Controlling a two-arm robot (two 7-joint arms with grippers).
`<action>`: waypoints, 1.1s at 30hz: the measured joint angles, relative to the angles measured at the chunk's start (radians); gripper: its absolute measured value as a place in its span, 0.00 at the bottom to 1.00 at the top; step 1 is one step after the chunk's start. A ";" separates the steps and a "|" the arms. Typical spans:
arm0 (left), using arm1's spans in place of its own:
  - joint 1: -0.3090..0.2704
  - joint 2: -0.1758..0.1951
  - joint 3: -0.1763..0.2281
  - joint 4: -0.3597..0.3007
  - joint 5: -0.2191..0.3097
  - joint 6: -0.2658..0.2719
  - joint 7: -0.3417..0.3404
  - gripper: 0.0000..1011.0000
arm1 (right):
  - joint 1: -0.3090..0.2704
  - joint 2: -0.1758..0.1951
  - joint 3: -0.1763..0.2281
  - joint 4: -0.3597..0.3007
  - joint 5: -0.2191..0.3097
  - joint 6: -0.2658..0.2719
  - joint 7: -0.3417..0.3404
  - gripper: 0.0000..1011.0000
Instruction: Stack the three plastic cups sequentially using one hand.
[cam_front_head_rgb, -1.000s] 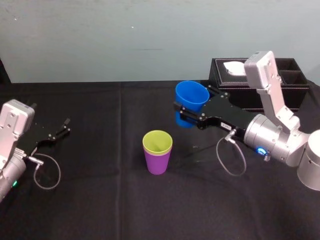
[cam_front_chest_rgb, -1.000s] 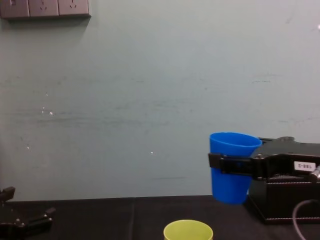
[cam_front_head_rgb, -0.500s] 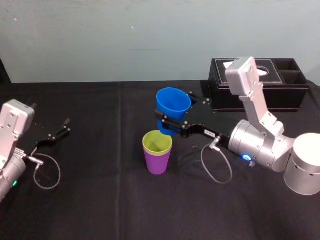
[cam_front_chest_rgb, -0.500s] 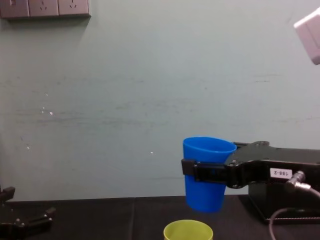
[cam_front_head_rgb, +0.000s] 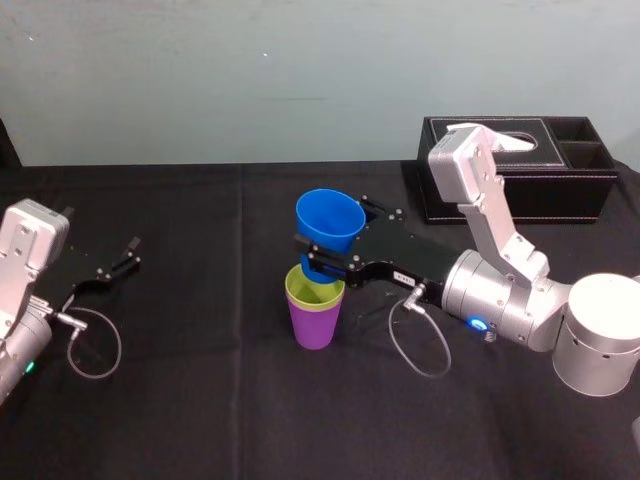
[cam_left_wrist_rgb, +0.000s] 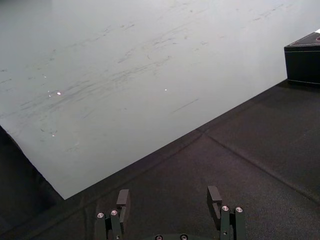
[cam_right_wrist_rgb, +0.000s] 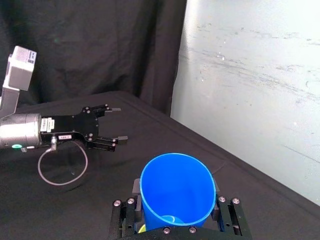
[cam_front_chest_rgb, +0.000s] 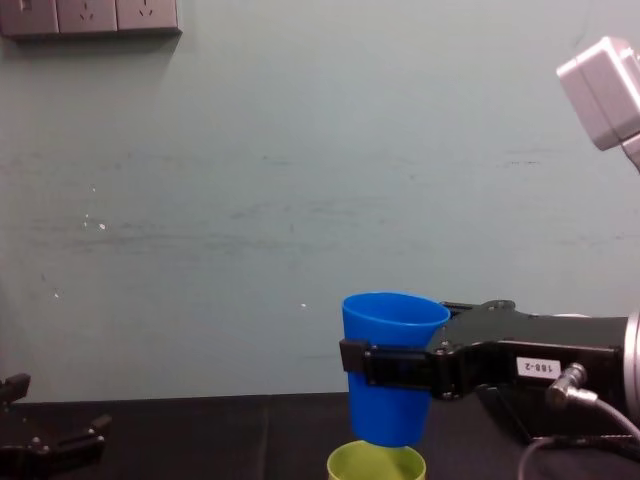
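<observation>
The blue cup hangs upright in the air, gripped at its sides by my right gripper; the same cup in the chest view and the cup in the right wrist view sit between the two fingers. Its base is just above the mouth of the yellow-green cup, which is nested in the purple cup standing mid-table. From the chest, the yellow-green rim peeks up under the blue cup. My left gripper rests open at the table's left, and its gripper holds nothing.
A black tissue box stands at the back right on the black tablecloth. A pale green wall rises behind the table. Cables loop beside both wrists.
My right gripper has carried the blue cup leftward and down, from beside the tissue box to just above the yellow-green cup. The left arm has not moved.
</observation>
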 joint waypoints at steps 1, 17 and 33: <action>0.000 0.000 0.000 0.000 0.000 0.000 0.000 1.00 | 0.001 -0.001 -0.002 0.003 0.000 0.000 0.000 0.74; 0.000 0.000 0.000 0.000 0.000 0.000 0.000 1.00 | 0.003 -0.007 -0.022 0.021 -0.002 0.001 0.002 0.74; 0.000 0.000 0.000 0.000 0.000 0.000 0.000 1.00 | 0.006 -0.011 -0.031 0.037 -0.006 0.003 0.005 0.74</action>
